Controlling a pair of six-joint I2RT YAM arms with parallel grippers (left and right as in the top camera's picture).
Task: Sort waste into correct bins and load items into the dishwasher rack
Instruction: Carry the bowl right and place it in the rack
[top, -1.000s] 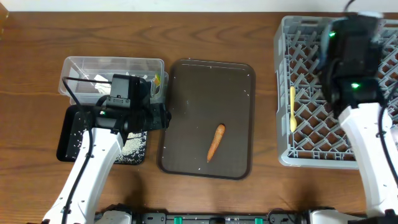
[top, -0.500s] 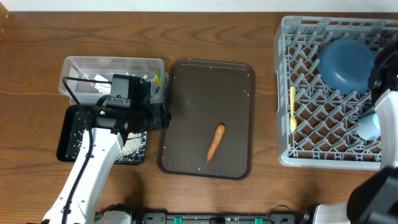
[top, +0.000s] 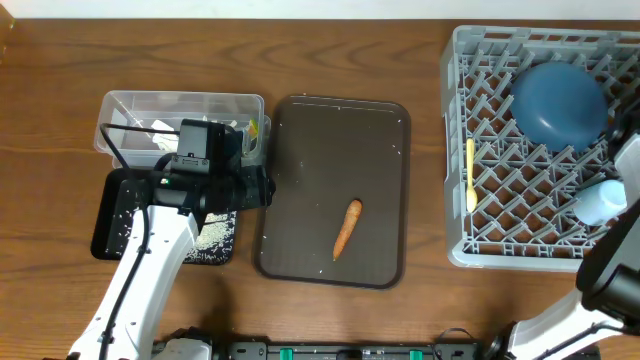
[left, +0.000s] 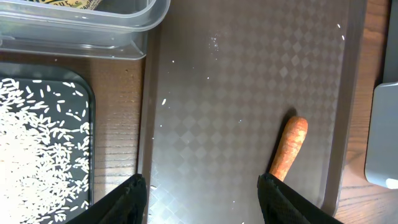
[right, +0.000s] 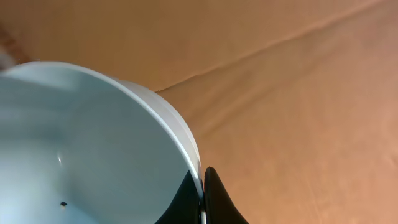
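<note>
Since a second ago the right claw (right: 203, 194) has been swung to the right edge of the rack (top: 500, 170), pinched shut on the rim of the glossy light blue cup (top: 598, 200); the left claw (left: 198, 202) is held half-open, empty.

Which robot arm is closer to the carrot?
Left. Its tool hangs open over the brown tray, with the carrot close beside it. The right tool is far off over by the rack, pinching the blue cup's rim.
</note>
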